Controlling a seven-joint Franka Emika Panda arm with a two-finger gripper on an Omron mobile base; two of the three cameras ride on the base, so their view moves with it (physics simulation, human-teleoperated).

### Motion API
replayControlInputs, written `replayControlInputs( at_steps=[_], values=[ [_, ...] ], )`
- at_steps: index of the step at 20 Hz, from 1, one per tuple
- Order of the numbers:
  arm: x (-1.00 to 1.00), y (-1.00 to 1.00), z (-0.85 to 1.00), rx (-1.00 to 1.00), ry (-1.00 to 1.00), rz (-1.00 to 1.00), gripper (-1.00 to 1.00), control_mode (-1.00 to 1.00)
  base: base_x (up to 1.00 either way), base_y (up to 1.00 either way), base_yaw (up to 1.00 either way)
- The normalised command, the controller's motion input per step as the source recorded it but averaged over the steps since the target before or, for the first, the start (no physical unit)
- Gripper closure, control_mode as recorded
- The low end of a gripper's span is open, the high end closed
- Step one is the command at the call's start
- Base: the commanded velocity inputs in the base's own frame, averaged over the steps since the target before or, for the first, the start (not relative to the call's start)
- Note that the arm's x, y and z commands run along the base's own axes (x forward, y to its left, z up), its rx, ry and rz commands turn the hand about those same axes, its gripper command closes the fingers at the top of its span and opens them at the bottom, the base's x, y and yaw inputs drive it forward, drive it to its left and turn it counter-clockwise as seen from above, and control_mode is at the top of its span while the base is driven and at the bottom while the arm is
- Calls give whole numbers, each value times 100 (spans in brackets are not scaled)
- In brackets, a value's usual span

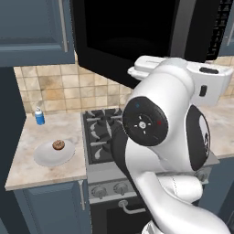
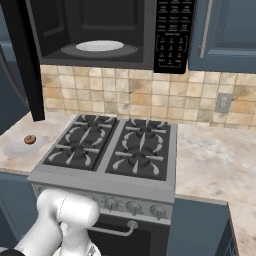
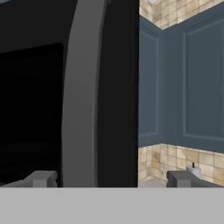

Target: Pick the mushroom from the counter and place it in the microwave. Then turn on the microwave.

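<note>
Since the microwave (image 2: 100,35) already stands open, its door (image 1: 123,36) swung out over the stove (image 2: 115,150) and its grey turntable holding an empty white plate, the step in hand looks to me like going for the mushroom (image 1: 58,145). The end effector (image 3: 116,180) is up by the door's long grey handle (image 3: 78,96), its fingertips (image 3: 41,178) spread wide with nothing between them. To do this well, I'd say the arm should back clear of the door, swing down and left, and descend squarely over the mushroom so the fingers close on it without scraping the plate (image 1: 45,157). It sits on that white plate on the desk (image 1: 32,173) left of the stove (a blue bottle (image 1: 39,116) stands behind it): a small round brown lump, paler in the middle.
</note>
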Motion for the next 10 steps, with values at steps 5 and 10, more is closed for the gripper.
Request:
replayControlInputs(
  at_steps=[5, 10],
  values=[
    [-13, -21, 0, 0, 0, 3, -100, -100, 0, 0, 0],
    [-6, -22, -1, 0, -2, 5, -100, -100, 0, 0, 0]
  ],
)
